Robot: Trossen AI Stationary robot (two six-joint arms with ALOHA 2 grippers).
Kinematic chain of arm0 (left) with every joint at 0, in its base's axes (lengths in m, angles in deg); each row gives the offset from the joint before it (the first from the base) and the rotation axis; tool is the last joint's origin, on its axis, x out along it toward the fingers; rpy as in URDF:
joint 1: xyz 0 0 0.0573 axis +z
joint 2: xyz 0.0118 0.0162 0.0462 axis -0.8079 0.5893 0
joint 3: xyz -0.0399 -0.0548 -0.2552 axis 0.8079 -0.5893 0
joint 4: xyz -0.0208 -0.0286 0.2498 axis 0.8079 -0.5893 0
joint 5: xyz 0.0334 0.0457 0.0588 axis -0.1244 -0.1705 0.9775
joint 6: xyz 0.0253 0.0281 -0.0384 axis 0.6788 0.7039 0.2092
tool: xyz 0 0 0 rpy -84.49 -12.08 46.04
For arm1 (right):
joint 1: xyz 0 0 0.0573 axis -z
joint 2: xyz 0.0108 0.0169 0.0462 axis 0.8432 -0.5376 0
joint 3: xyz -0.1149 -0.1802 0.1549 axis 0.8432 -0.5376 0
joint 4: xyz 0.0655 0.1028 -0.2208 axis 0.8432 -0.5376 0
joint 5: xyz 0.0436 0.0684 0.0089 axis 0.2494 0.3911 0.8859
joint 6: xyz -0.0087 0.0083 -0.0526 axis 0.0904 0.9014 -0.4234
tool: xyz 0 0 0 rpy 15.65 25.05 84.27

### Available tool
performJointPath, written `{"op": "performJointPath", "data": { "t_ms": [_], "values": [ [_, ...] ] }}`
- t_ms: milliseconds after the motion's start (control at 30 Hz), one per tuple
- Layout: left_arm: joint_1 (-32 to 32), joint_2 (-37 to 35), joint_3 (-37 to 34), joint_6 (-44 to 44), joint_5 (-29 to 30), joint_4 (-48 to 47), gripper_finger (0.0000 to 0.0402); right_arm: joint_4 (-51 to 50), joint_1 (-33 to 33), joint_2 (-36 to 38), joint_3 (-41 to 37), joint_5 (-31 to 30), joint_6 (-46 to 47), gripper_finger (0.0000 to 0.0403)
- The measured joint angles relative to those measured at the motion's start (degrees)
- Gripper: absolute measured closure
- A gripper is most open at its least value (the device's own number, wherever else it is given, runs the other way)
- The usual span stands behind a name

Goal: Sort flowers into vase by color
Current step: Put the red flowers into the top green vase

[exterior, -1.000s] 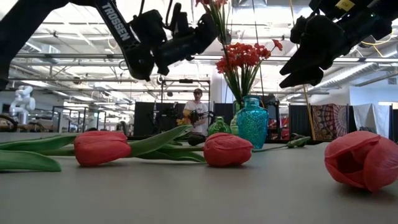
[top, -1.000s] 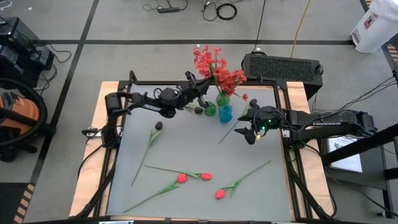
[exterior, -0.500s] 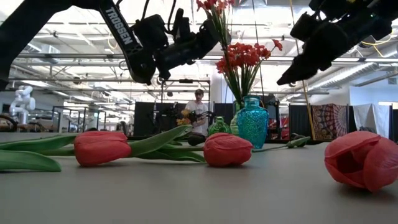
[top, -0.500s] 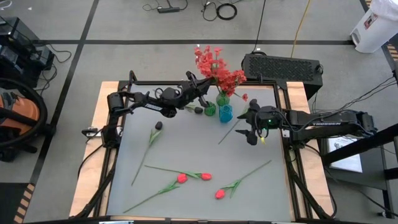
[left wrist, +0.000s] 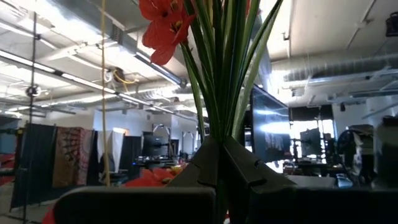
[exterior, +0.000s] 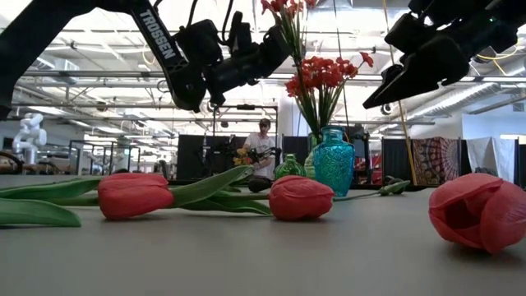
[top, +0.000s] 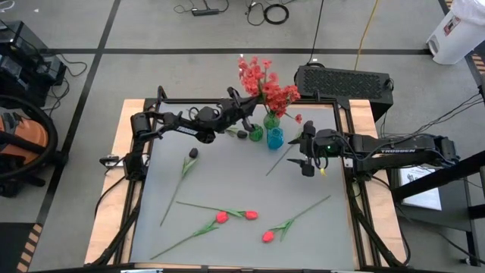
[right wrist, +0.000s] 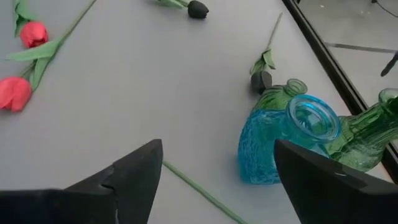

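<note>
Bright even light, soft shadows, window glare

"TROSSEN" on left arm (exterior: 156, 37), right arm (top: 396, 150).

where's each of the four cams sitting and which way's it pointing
High view: overhead, straight down; both arms, left gripper, right gripper.
Low view: tabletop level, past red tulips; arms enter from above.
Left wrist view: past shut fingers clamping a red flower bunch.
Right wrist view: down between open fingers at blue vase.
Shared: blue vase, in high, low and right wrist views.
</note>
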State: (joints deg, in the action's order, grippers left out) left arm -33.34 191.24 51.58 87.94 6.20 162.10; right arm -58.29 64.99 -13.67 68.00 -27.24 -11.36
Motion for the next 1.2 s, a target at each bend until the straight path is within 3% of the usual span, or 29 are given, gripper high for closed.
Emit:
{"op": "performJointPath", "data": {
  "t_ms": [200,433,767,1000,1200],
  "values": [
    [-0.33,0.00,0.00,0.02,-0.70,-0.04,0.0394,0.22,0.00,0.00,-0.02,0.00,6.58,0.0103],
    [-0.31,-0.02,0.00,0.06,-0.72,-0.08,0.0394,5.03,1.29,-0.02,-0.02,-0.15,1.66,0.0103],
    [-0.34,-0.04,0.02,0.19,-1.47,-0.06,0.0394,6.28,1.38,-0.02,-0.02,0.50,22.65,0.0103],
    [-0.70,-0.04,0.02,0.20,-3.53,-0.06,0.0394,7.08,1.44,-0.02,-0.02,-0.47,26.63,0.0103],
    [-0.70,-0.04,0.02,0.54,-4.52,-0.04,0.0394,7.51,1.44,-0.02,-0.01,-12.07,22.73,0.0103]
  ]
}}
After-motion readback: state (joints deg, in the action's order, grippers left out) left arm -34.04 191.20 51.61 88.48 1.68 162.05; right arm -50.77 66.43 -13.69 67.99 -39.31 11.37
